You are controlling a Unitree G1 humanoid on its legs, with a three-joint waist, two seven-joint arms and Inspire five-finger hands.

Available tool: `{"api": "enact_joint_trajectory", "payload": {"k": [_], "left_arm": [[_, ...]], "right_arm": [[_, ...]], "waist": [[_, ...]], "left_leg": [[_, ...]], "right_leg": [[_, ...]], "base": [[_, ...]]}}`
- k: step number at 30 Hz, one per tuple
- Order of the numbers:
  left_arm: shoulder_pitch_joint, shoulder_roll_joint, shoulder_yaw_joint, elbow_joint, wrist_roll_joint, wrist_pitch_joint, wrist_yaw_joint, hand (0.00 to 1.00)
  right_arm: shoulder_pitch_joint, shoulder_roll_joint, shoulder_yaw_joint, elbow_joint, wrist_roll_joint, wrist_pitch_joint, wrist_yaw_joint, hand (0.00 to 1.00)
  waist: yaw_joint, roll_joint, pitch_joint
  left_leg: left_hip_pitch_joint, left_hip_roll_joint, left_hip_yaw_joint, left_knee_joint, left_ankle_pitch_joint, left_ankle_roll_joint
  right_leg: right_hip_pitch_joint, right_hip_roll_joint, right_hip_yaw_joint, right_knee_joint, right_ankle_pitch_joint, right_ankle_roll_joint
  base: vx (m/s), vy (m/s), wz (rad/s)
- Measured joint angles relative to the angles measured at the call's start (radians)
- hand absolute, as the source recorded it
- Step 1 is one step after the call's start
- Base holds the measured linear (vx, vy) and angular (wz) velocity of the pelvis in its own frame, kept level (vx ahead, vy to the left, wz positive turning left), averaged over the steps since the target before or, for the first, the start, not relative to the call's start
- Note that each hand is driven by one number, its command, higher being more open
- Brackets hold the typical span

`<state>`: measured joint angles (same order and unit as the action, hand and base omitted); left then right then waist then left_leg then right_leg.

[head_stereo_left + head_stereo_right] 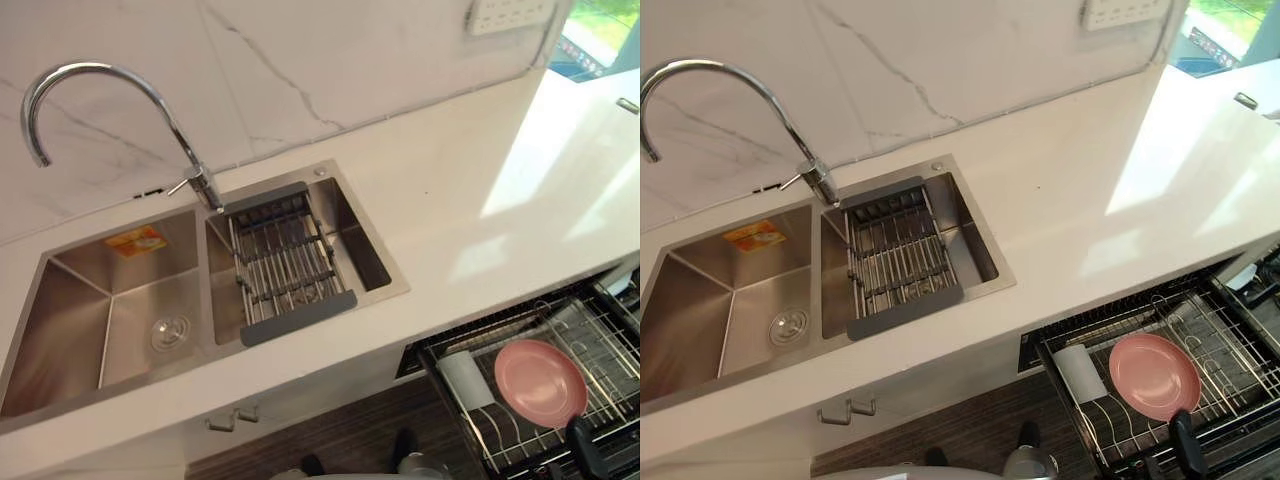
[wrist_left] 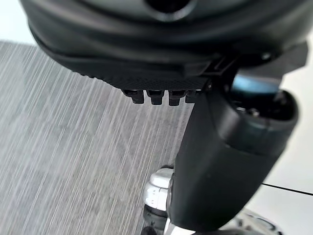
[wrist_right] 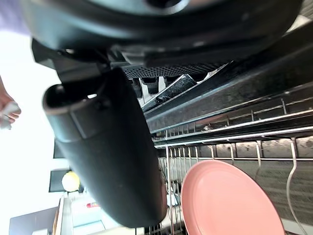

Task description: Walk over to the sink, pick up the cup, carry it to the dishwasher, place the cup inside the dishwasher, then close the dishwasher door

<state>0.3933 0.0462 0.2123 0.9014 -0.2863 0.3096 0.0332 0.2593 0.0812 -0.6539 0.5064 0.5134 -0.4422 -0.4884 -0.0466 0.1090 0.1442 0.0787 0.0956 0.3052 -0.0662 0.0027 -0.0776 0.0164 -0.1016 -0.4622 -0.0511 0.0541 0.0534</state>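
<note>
A pale cup [image 1: 466, 380] lies on its side in the pulled-out dishwasher rack [image 1: 600, 318], just left of a pink plate [image 1: 540, 382]. My right hand [image 3: 107, 156] hovers close over that rack, its thumb standing out and its fingers straight, holding nothing; the pink plate [image 3: 230, 200] shows just past it. A dark tip of the right hand [image 1: 585, 447] rises at the rack's near edge, right of the cup. My left hand [image 2: 225, 161] hangs over grey floor, fingers relaxed and empty. The steel double sink [image 1: 110, 300] holds no cup.
A curved faucet [image 1: 100, 75] stands behind the sink, and a wire drain basket [image 1: 285, 265] spans its right basin. White counter [image 1: 480, 200] runs above the dishwasher. Cabinet handles [image 1: 232, 418] stick out below the sink. What looks like a person's hand [image 3: 7, 112] shows beyond the right hand.
</note>
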Motion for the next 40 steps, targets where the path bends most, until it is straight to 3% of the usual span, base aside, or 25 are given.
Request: {"api": "enact_joint_trajectory", "payload": {"k": [2,6,11,13,16,20,21,22,23,24,25,26,27,28,29,30,32,35,38,40], "left_arm": [[0.003,0.010,-0.003,0.000,0.000,-0.004,0.000,1.00],[0.006,0.020,-0.005,0.000,0.000,-0.006,0.000,1.00],[-0.009,0.023,-0.024,-0.002,0.000,-0.024,0.005,1.00],[-0.012,0.021,-0.024,-0.003,0.000,-0.030,0.007,1.00],[-0.019,0.017,-0.022,-0.002,-0.008,-0.035,0.014,1.00],[-0.022,0.005,-0.021,-0.001,-0.010,-0.063,0.017,1.00],[-0.032,-0.019,-0.021,0.008,-0.012,-0.082,0.018,1.00],[-0.038,-0.018,-0.021,0.007,-0.013,-0.084,0.020,1.00],[-0.029,0.001,-0.010,0.009,-0.020,-0.092,0.027,1.00],[-0.030,0.000,-0.008,0.010,-0.031,-0.092,0.031,1.00],[-0.029,0.001,-0.002,0.009,-0.056,-0.098,0.033,1.00],[-0.033,0.002,-0.001,0.010,-0.068,-0.100,0.036,1.00],[-0.031,-0.023,-0.007,0.009,-0.068,-0.105,0.039,1.00],[-0.023,-0.026,-0.005,-0.004,-0.069,-0.112,0.041,1.00],[-0.033,-0.047,0.008,0.026,-0.071,-0.124,0.046,1.00],[-0.026,-0.058,0.003,0.018,-0.087,-0.123,0.033,1.00],[-0.011,-0.056,0.005,0.018,-0.088,-0.127,0.016,1.00],[0.009,-0.049,0.003,0.023,-0.113,-0.121,-0.058,1.00],[0.020,-0.017,-0.006,0.048,-0.173,-0.122,-0.151,1.00],[0.018,0.012,-0.028,0.063,-0.188,-0.120,-0.185,1.00]], "right_arm": [[0.000,-0.006,0.026,0.000,0.080,0.027,0.056,1.00],[-0.024,-0.043,0.077,0.000,0.096,0.085,0.098,1.00],[-0.170,-0.136,0.117,0.020,0.175,0.189,0.163,1.00],[-0.159,-0.148,0.133,0.025,0.206,0.202,0.254,1.00],[-0.156,-0.173,0.265,0.022,0.245,0.245,0.396,1.00],[-0.155,-0.199,0.326,0.019,0.259,0.262,0.425,1.00],[-0.145,-0.230,0.360,0.015,0.253,0.261,0.445,1.00],[-0.133,-0.239,0.381,0.015,0.240,0.260,0.454,1.00],[-0.084,-0.254,0.434,0.000,0.214,0.259,0.484,1.00],[-0.064,-0.272,0.461,0.004,0.185,0.270,0.508,1.00],[-0.031,-0.315,0.573,0.007,0.109,0.313,0.563,1.00],[-0.020,-0.335,0.698,0.025,0.017,0.356,0.616,1.00],[-0.014,-0.346,0.781,0.053,-0.057,0.382,0.649,1.00],[-0.027,-0.333,0.852,0.094,-0.131,0.402,0.674,1.00],[-0.061,-0.337,0.865,0.134,-0.223,0.430,0.706,1.00],[-0.104,-0.321,0.869,0.213,-0.294,0.436,0.691,1.00],[-0.113,-0.270,0.792,0.285,-0.320,0.436,0.624,1.00],[-0.152,-0.250,0.671,0.403,-0.303,0.424,0.542,1.00],[-0.147,-0.226,0.535,0.507,-0.288,0.406,0.466,1.00],[-0.141,-0.226,0.510,0.514,-0.275,0.393,0.454,1.00]], "waist": [[0.006,-0.010,-0.010],[0.013,-0.016,-0.027],[0.049,-0.013,-0.029],[0.053,-0.014,-0.028],[0.056,-0.007,-0.025],[0.062,0.014,-0.005],[0.071,0.057,0.004],[0.061,0.051,0.008],[0.047,0.006,0.007],[0.047,-0.007,0.015],[0.059,-0.037,0.016],[0.069,-0.038,0.002],[0.074,0.021,-0.017],[0.062,0.008,-0.003],[0.072,0.039,0.001],[0.091,0.034,-0.006],[0.092,0.027,-0.009],[0.093,0.024,-0.008],[0.097,0.000,-0.012],[0.087,-0.009,-0.011]], "left_leg": [[-0.010,0.000,-0.041,-0.001,0.032,0.003],[-0.028,-0.014,-0.103,-0.015,0.062,0.014],[-0.065,-0.029,-0.172,-0.020,0.086,0.007],[-0.078,-0.027,-0.195,-0.019,0.095,0.007],[-0.092,-0.020,-0.230,-0.014,0.094,0.008],[-0.115,0.017,-0.266,-0.026,0.081,0.010],[-0.141,0.066,-0.270,-0.024,0.086,0.008],[-0.145,0.067,-0.276,-0.025,0.083,0.003],[-0.151,0.049,-0.266,-0.021,0.069,-0.020],[-0.154,0.051,-0.255,-0.008,0.082,0.000],[-0.164,0.021,-0.205,0.052,0.082,0.002],[-0.193,0.007,-0.177,0.127,0.076,0.011],[-0.201,0.056,-0.172,0.137,0.060,0.031],[-0.194,0.060,-0.179,0.146,0.064,-0.001],[-0.172,0.086,-0.186,0.135,0.075,-0.016],[-0.148,0.074,-0.169,0.111,0.076,-0.015],[-0.127,0.054,-0.148,0.085,0.077,-0.014],[-0.047,0.054,-0.108,-0.022,0.096,-0.023],[-0.026,0.037,-0.057,-0.015,0.067,-0.013],[-0.007,0.030,-0.015,-0.003,0.046,-0.010]], "right_leg": [[0.010,-0.001,-0.043,0.001,0.009,0.005],[0.018,-0.014,-0.106,0.000,0.015,0.003],[0.022,-0.025,-0.175,-0.013,0.024,0.008],[0.026,-0.019,-0.198,-0.024,0.027,0.006],[0.026,-0.002,-0.201,-0.035,0.030,0.000],[0.008,0.043,-0.198,-0.036,0.001,-0.005],[-0.033,0.069,-0.156,0.081,-0.007,-0.060],[-0.051,0.059,-0.101,0.186,-0.033,-0.100],[-0.020,0.042,-0.056,0.130,-0.120,-0.077],[-0.004,0.037,-0.089,0.106,-0.117,-0.068],[0.002,0.016,-0.116,0.075,-0.101,-0.053],[0.011,0.019,-0.115,0.042,-0.112,0.003],[-0.018,0.044,-0.108,0.129,-0.159,-0.010],[-0.031,-0.004,-0.050,0.241,-0.180,-0.074],[-0.007,0.012,-0.058,0.227,-0.193,-0.046],[0.026,-0.003,-0.116,0.188,-0.180,-0.045],[0.026,-0.007,-0.134,0.164,-0.173,-0.034],[0.005,0.001,-0.123,0.145,-0.126,-0.021],[0.044,0.012,-0.077,0.040,-0.052,-0.011],[0.071,0.015,-0.047,-0.016,-0.011,-0.007]], "base": [[0.05,-0.039,0.39],[0.05,-0.003,0.51],[-0.02,0.032,0.39],[-0.06,0.005,0.30],[-0.11,0.004,0.04],[-0.17,-0.053,0.17],[-0.20,-0.091,0.19],[-0.21,-0.110,0.47],[-0.14,-0.113,0.53],[-0.14,-0.149,0.30],[-0.09,-0.148,0.00],[-0.05,-0.177,-0.10],[-0.02,-0.141,0.20],[-0.01,-0.173,0.20],[-0.02,-0.069,0.31],[-0.02,-0.052,0.26],[0.02,0.037,0.52],[0.08,0.086,0.16],[0.08,0.087,-0.43],[0.08,0.055,-0.59]]}}
